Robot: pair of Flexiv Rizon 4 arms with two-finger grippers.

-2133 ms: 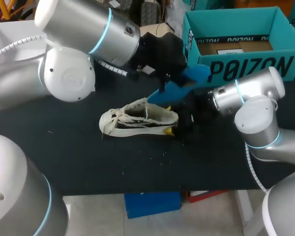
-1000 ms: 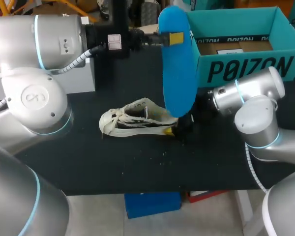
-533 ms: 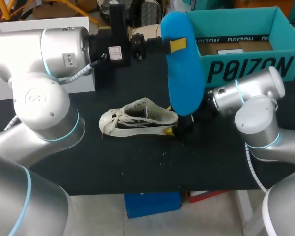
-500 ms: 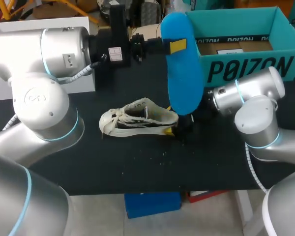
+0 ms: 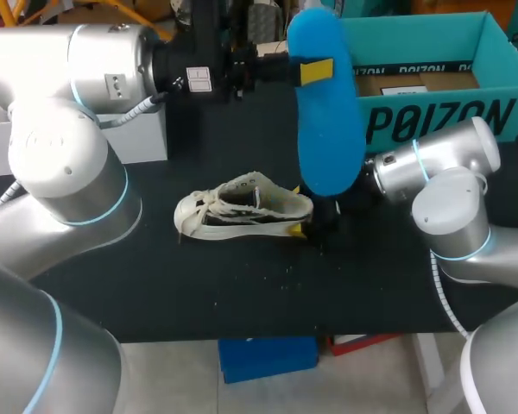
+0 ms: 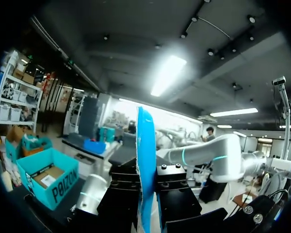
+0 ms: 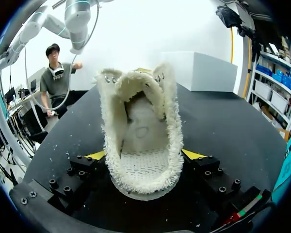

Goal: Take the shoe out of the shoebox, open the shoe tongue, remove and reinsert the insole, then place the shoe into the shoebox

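Hanging above the shoe (image 5: 242,207), the blue insole (image 5: 328,112), clenched in the left claw (image 5: 315,71), has drifted slightly rightward; the box (image 5: 432,121) bears dark lettering. Left wrist: insole clamped between both fingers (image 6: 177,191). Right wrist: right claw (image 7: 143,156) grasps the shoe's heel on the tabletop (image 7: 223,121).

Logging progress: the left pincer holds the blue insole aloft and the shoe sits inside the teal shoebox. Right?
No: the shoe lies on the table, outside the shoebox, as the head view shows. The left pincer does hold the insole aloft.
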